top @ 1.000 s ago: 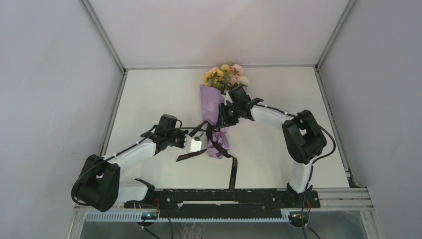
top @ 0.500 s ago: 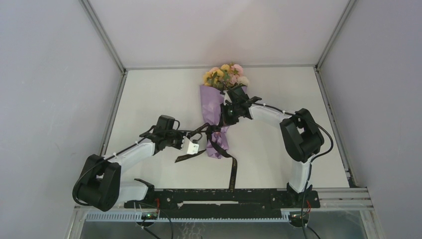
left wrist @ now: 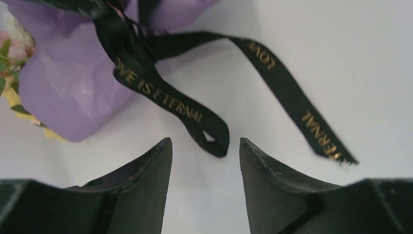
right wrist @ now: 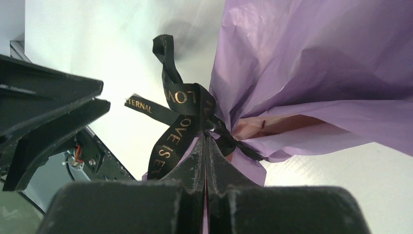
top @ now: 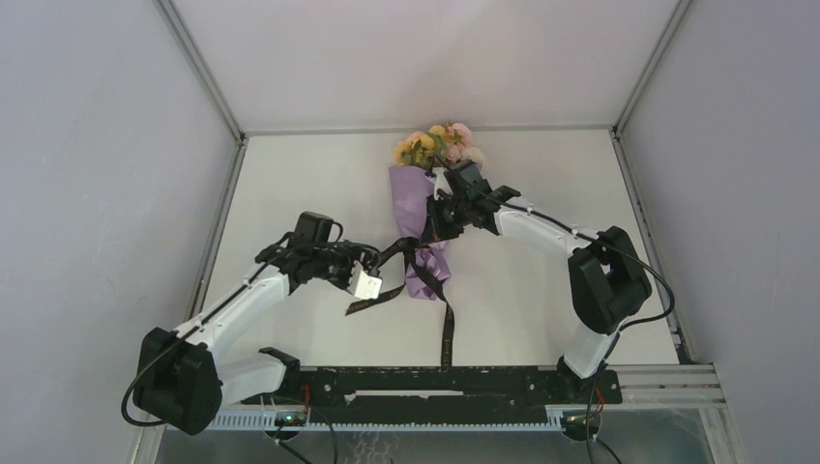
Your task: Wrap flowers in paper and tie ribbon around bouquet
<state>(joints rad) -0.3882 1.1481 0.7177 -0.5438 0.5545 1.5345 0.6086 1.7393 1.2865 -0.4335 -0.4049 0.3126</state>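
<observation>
The bouquet lies on the table with its flowers (top: 437, 145) pointing to the far side and the lilac paper (top: 418, 198) gathered round the stems. The black ribbon (top: 447, 329) is knotted at the paper's narrow waist, and one tail runs toward the near edge. My left gripper (top: 367, 283) stands open just left of the knot; a ribbon loop (left wrist: 214, 139) lies between and just beyond its fingertips, touching neither. My right gripper (right wrist: 205, 139) is shut, its tips pinching the ribbon (right wrist: 178, 129) at the knot against the paper (right wrist: 311, 63).
Grey walls enclose the white table (top: 300, 193) on three sides. A black rail (top: 435, 382) with both arm bases runs along the near edge. The ribbon's short lettered tail (left wrist: 311, 122) lies on the table right of the left gripper.
My left gripper has opened and let go of the ribbon loop, drawing back a little. My right gripper has shut at the knot, and its elbow has swung to the right.
</observation>
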